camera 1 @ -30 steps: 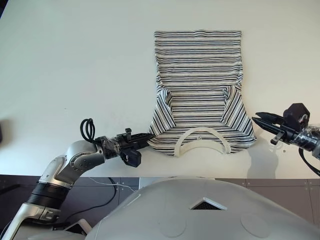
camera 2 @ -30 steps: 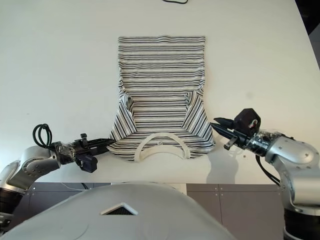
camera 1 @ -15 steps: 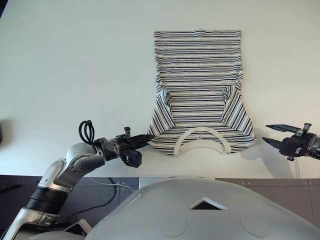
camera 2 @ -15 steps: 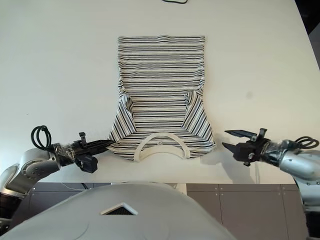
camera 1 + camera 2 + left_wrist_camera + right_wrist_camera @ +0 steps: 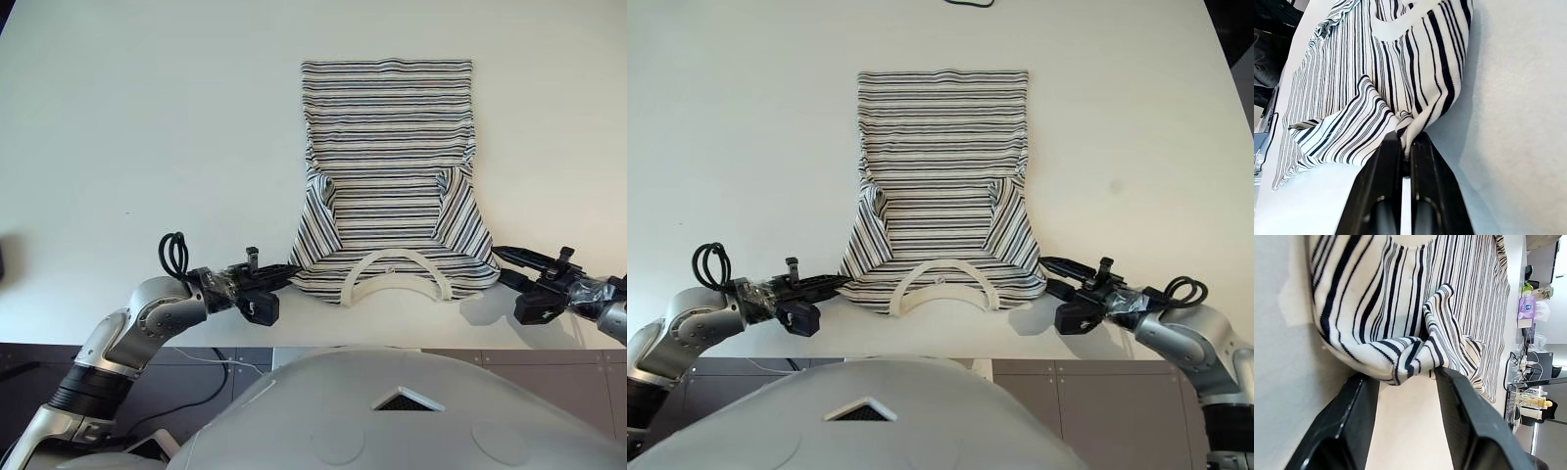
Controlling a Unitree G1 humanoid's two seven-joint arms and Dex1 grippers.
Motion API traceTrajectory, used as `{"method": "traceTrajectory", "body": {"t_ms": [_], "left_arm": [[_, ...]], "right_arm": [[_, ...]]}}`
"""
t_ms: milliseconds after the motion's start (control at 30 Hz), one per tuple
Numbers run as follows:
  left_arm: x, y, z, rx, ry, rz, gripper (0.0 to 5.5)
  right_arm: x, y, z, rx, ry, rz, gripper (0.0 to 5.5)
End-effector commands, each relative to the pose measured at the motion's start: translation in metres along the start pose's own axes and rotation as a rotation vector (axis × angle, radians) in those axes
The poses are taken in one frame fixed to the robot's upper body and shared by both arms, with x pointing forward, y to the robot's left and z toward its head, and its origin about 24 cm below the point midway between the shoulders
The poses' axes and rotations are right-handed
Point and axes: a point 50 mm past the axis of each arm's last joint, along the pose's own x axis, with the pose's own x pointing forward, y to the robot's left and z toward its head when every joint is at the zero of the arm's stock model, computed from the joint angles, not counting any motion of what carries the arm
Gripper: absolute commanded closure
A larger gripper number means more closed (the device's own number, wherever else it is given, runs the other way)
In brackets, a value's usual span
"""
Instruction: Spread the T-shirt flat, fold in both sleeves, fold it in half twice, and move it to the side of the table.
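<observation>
Near the table's front edge on the left, the left gripper point(image 5: 286, 271) has its fingers point(image 5: 1382, 171) pressed together on the T-shirt's point(image 5: 389, 157) near left corner, pinching a fold of striped cloth. Toward the middle of the white table point(image 5: 147, 117) the shirt lies flat, both sleeves point(image 5: 323, 211) folded in over the body, pale collar point(image 5: 355, 284) nearest the robot. On the right, the right gripper point(image 5: 1050, 271) sits at the opposite near corner, fingers point(image 5: 1352, 421) apart, with bunched cloth at the gap between their tips
</observation>
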Motion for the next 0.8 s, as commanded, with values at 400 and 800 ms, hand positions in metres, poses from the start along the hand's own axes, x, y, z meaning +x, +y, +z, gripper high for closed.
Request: {"method": "traceTrajectory", "body": {"t_ms": [400,800], "left_arm": [[-0.002,0.009,0.004,-0.011,0.023,-0.035,5.4],[-0.003,0.009,0.003,-0.018,0.024,-0.043,5.4]], "right_arm": [[0.002,-0.011,0.003,-0.117,-0.046,-0.071,2.56],[0.004,0.002,-0.001,-0.101,-0.053,0.031,3.14]]}}
